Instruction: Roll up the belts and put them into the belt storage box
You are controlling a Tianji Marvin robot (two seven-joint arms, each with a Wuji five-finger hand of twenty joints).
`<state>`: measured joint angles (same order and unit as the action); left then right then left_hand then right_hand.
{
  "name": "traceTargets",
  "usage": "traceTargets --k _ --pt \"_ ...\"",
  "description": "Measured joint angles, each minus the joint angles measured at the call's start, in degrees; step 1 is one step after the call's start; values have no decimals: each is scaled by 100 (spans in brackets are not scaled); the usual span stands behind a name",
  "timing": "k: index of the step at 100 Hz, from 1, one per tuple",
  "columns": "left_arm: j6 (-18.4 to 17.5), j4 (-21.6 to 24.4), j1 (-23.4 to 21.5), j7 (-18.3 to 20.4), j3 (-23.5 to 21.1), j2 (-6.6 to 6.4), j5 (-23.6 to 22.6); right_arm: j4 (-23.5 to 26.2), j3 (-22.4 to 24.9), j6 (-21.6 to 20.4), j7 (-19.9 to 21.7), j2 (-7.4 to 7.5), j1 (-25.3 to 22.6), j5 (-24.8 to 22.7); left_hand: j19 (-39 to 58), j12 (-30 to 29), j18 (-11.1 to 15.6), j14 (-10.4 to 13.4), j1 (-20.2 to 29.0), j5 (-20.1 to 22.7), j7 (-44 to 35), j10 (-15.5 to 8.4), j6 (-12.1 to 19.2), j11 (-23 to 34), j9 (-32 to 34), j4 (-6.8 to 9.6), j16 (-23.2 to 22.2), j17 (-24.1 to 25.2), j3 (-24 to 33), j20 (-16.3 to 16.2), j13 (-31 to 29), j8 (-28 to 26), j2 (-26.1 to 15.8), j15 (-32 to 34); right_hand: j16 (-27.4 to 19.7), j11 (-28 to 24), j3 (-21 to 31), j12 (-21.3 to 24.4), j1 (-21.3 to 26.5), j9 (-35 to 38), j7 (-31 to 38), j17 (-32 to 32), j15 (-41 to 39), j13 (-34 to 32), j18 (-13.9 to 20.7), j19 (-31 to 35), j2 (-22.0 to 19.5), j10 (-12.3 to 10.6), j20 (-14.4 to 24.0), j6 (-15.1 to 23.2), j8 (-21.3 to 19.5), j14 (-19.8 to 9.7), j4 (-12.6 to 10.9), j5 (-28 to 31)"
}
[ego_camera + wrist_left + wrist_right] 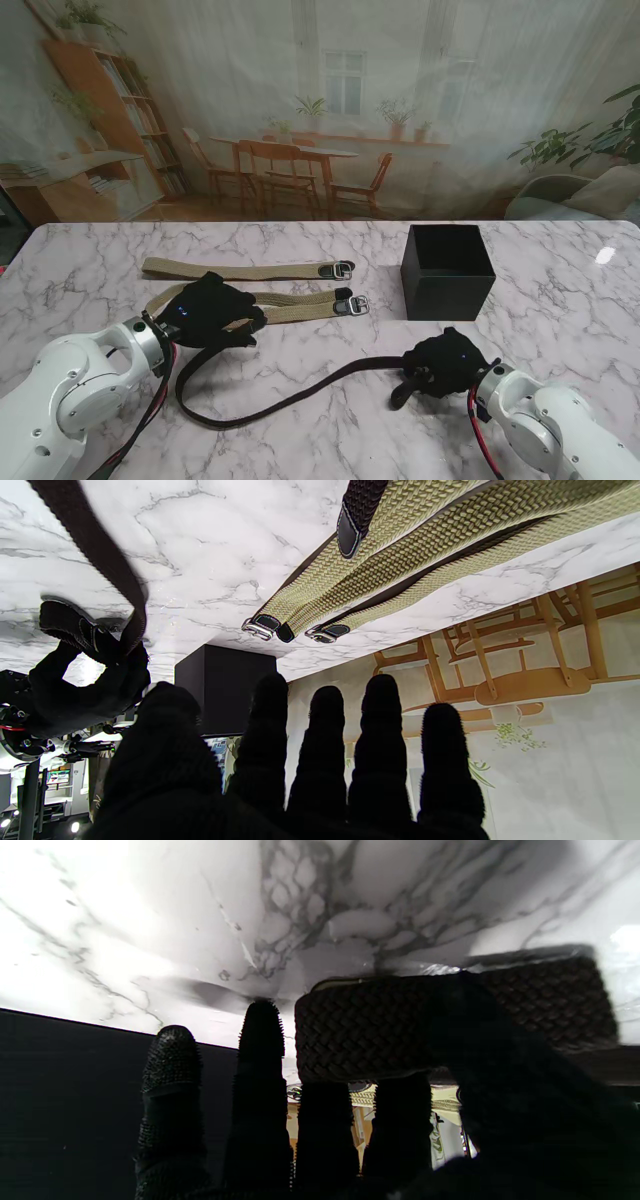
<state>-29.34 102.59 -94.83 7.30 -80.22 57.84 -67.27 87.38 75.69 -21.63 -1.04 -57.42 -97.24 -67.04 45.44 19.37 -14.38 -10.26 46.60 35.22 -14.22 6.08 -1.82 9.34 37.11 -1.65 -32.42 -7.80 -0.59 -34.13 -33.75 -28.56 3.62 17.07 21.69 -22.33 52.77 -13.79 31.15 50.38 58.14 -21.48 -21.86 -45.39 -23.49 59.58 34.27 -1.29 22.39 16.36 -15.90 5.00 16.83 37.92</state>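
Tabletop [560, 300]: white marble with grey veins; it carries everything here.
Storage box [447, 270]: black, open-topped, square, standing upright toward the far right part of the tabletop, close behind the right hand.
Dark belt [300, 392]: a long brown-black braided strap curving across the near middle of the tabletop, from a bend by the left hand to the right hand.
Tan belts [240, 268]: two woven beige straps lying side by side toward the far left, buckles pointing at the box; the nearer one [300, 310] runs under the left hand.
Left hand [208, 310]: black-gloved, fingers straight and spread, hovering over the nearer tan belt, gripping nothing that I can see.
Right hand [443, 365]: black-gloved, near the front edge right of centre, fingers part open round the dark belt's end; the wrist view shows the braided strap [380, 1030] pressed against the fingers [260, 1080].
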Motion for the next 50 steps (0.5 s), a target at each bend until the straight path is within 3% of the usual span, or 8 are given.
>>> traceTargets --k 6,15,31,37,40,44,50 --pt "0 0 0 1 5 0 1 -34 -12 0 -98 -7 2 -22 -1 0 0 0 0 0 0 0 0 0 0 0 0 1 0 0 0 0 0 0 -75 -15 -10 67 -68 203 0 51 28 -109 0 -1 -54 -86 -1 -69 21 -288 0 107" --pt "0 -1 0 1 11 0 2 -97 -52 -1 -296 -11 22 -92 -1 0 0 0 0 0 0 0 0 0 0 0 0 2 0 0 0 0 0 0 -79 -8 -74 -1 -73 666 -17 52 37 -294 23 22 -63 -103 -1 -132 24 -376 0 248" --pt "3 -4 0 -1 24 0 6 -313 -183 -25 -797 -11 127 -289 -1 0 -1 0 0 0 0 0 0 0 0 0 0 3 0 0 0 0 0 0 11 -229 -136 -432 -62 1716 -142 -256 51 -845 458 332 -72 -95 125 -137 29 -643 1 338" --pt "4 -6 0 -8 30 -1 10 -374 -225 -42 -899 -8 170 -373 -2 0 -1 0 0 0 -1 0 0 0 0 0 0 3 0 0 0 0 0 0 27 -322 -113 -561 -60 2010 -215 -383 51 -1006 634 446 -90 -95 147 -137 235 -717 2 357" --pt "4 -8 0 -13 33 -1 11 -397 -243 -53 -922 -6 191 -379 -2 0 -1 0 0 0 -1 0 0 0 0 0 0 3 0 0 0 0 0 0 40 -322 -48 -586 -59 2091 -362 -412 49 -1073 661 486 -128 -95 155 -139 387 -724 2 254" --pt "4 -12 1 -20 38 -1 11 -427 -270 -71 -945 -3 218 -379 -2 0 -1 0 0 0 -1 0 0 0 0 0 0 3 0 0 0 0 0 0 126 -337 148 -683 -61 2291 -1042 -468 -38 -1121 761 540 -203 -95 155 -154 498 -752 -110 -14" --pt "4 -17 3 -26 42 0 11 -472 -303 -96 -994 1 257 -378 -2 0 -1 0 0 0 -1 0 0 0 0 0 0 3 0 0 0 0 0 0 146 -342 353 -756 -138 2478 -1876 -540 -76 -1199 771 602 -323 -82 156 -211 521 -773 -391 -1002"
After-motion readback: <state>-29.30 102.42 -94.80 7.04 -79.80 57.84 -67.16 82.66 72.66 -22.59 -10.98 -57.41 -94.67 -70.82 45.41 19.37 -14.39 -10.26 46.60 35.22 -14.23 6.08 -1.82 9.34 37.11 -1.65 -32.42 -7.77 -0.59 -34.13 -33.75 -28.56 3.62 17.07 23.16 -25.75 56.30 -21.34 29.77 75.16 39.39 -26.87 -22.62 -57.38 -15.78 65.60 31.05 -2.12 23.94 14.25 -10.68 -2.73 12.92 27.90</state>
